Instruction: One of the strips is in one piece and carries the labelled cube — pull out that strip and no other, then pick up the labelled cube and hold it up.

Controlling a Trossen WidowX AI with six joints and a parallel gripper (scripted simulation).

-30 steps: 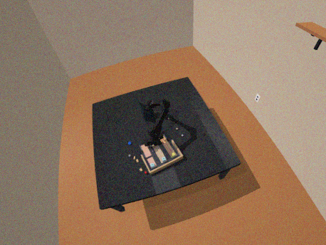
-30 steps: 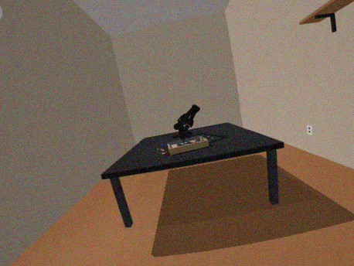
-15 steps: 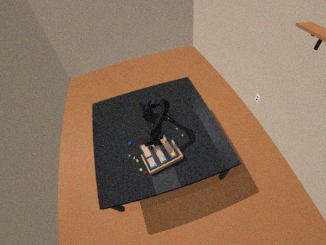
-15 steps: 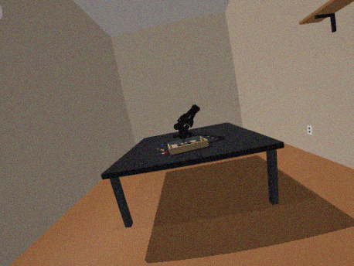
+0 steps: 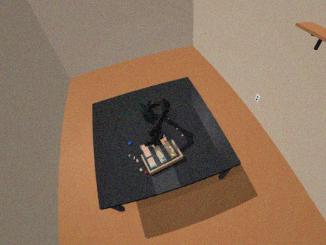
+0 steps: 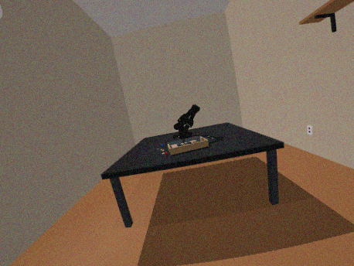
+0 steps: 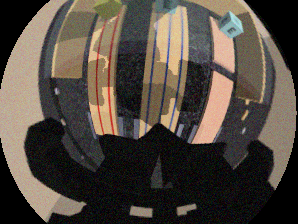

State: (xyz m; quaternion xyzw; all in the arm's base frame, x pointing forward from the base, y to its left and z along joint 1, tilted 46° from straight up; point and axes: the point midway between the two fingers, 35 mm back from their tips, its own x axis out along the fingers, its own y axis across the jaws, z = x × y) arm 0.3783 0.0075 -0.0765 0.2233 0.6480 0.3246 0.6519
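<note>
A tray (image 5: 166, 165) (image 6: 189, 148) holds three strips side by side. The pink strip (image 7: 215, 107) (image 5: 145, 150) is in two pieces with a dark gap between them; a light blue cube (image 7: 231, 24) (image 5: 152, 165) with dark letters sits on its far piece. The blue-lined strip (image 7: 175, 60) (image 5: 159, 153) shows no gap and bears a pale blue cube (image 7: 167, 5) (image 5: 164, 159), cut off by the wrist view's edge. The red-lined strip (image 7: 97, 45) bears a yellow-green cube (image 7: 107, 8) (image 5: 173, 154); shadows blur its surface. My gripper (image 7: 158, 126) is shut and empty, over the strips' near ends.
A blue ball (image 5: 129, 143), a red piece (image 5: 145, 172) and several small tan pieces (image 5: 137, 160) lie left of the tray in the top view. A small pale piece (image 5: 182, 135) lies to its right. The arm's shadow falls across the strips.
</note>
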